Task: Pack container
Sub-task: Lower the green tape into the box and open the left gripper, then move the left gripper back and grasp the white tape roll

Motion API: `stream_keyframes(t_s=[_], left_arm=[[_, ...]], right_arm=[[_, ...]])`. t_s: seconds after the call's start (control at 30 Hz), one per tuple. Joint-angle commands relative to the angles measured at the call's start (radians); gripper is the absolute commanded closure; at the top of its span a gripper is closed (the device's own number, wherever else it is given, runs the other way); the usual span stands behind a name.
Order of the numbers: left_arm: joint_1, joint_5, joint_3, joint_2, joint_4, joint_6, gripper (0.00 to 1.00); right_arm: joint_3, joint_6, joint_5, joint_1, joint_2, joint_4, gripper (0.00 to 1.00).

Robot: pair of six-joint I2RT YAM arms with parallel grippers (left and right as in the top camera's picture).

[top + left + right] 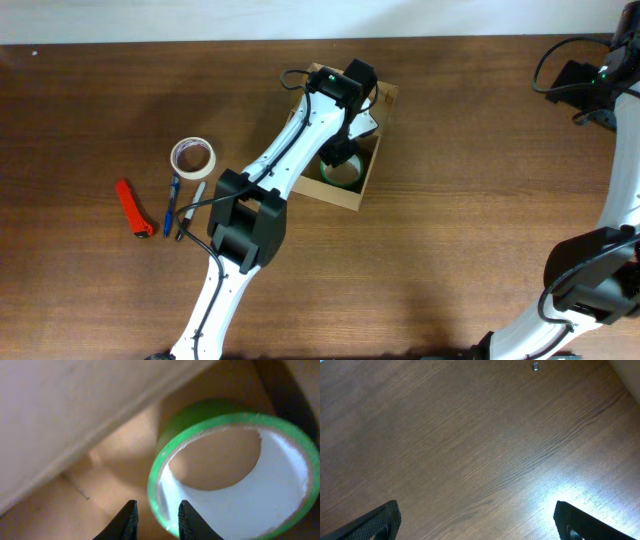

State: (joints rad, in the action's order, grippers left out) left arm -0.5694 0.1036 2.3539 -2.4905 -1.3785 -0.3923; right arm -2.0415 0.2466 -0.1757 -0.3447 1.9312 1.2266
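The tan cardboard container (pixel 369 176) sits open at the table's back middle, its flap (pixel 386 95) folded back on the far side. A green tape roll (pixel 341 174) lies inside it, and it also shows in the left wrist view (pixel 227 480). My left gripper (pixel 157 520) reaches down into the box. Its fingers straddle the roll's wall, with a small gap showing beside one finger. Box floor and wall (pixel 60 425) fill the rest of that view. My right gripper (pixel 477 520) is wide open and empty above bare wood, at the far right back (pixel 562 80).
A white-rimmed tape roll (pixel 192 157) lies left of the box. In front of it are a red box cutter (pixel 133 208), a blue pen (pixel 172 203) and a dark pen (pixel 190 211). The left arm crosses above the box's near-left side.
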Motion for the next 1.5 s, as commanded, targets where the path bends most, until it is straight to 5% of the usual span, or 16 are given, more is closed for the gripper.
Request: stream_keyframes(t_s=[0.0, 0.4, 0.67, 0.93, 1.47], left_arm=[[0.001, 0.095, 0.002, 0.148, -0.009, 0.035, 0.72], [0.136, 0.215, -0.023, 0.643, -0.008, 0.134, 0.56], [0.513, -0.011, -0.464, 0.889, 0.174, 0.116, 0.26], [0.668, -0.021, -0.721, 0.821, 0.303, 0.092, 0.25], [0.709, -0.108, -0.722, 0.49, 0.317, 0.1, 0.28]], right_arm=[[-0.018, -0.003, -0.009, -0.003, -0.008, 0.0, 0.01], [-0.018, -0.003, -0.009, -0.003, -0.008, 0.0, 0.01], [-0.018, -0.003, -0.009, -0.003, -0.008, 0.0, 0.01], [-0.018, -0.003, -0.009, -0.003, -0.008, 0.0, 0.01], [-0.018, -0.003, -0.009, -0.003, -0.008, 0.0, 0.01]])
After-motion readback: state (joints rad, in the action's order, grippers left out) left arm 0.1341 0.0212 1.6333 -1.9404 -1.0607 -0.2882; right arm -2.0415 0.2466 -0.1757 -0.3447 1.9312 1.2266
